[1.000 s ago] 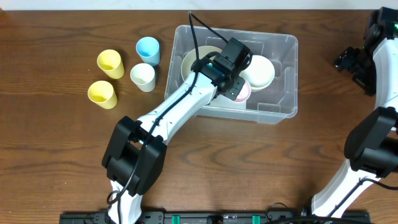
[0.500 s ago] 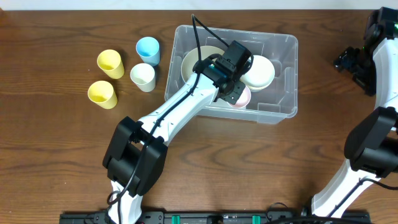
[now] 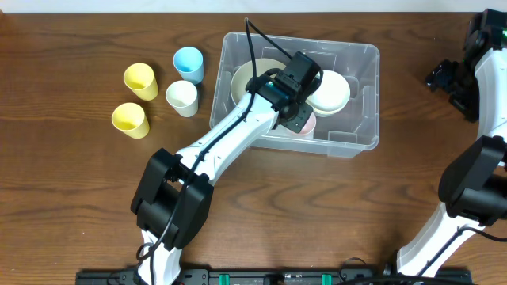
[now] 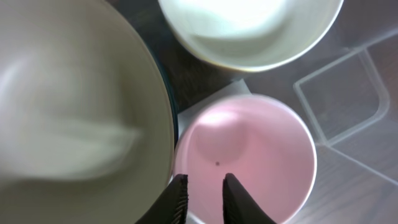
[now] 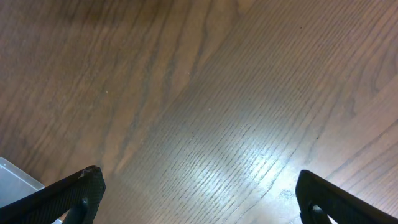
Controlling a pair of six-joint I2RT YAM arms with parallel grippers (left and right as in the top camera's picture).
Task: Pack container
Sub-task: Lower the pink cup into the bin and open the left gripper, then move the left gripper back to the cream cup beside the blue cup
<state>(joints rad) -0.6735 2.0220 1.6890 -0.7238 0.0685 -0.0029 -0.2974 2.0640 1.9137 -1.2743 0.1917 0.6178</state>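
Observation:
The clear plastic container [image 3: 358, 141] stands at the table's middle back and holds a large cream bowl [image 3: 245, 79], a white bowl [image 3: 333, 91] and a pink cup [image 3: 308, 123]. My left gripper [image 3: 295, 109] reaches down inside it. In the left wrist view its fingers [image 4: 204, 190] are nearly closed on the near rim of the pink cup [image 4: 261, 149], between the cream bowl [image 4: 68, 106] and the white bowl [image 4: 249, 31]. A clear moulded rib of the container [image 4: 348, 93] shows at the right. My right gripper [image 3: 446, 77] is open and empty over bare wood [image 5: 199, 193].
Two yellow cups [image 3: 139, 79] [image 3: 130, 119], a blue cup [image 3: 188, 63] and a cream cup [image 3: 182, 97] stand upright on the table left of the container. A corner of the container shows at the right wrist view's lower left [image 5: 15, 175].
The left gripper and the pink cup have shifted very slightly toward the container's front wall. The right arm has not moved.

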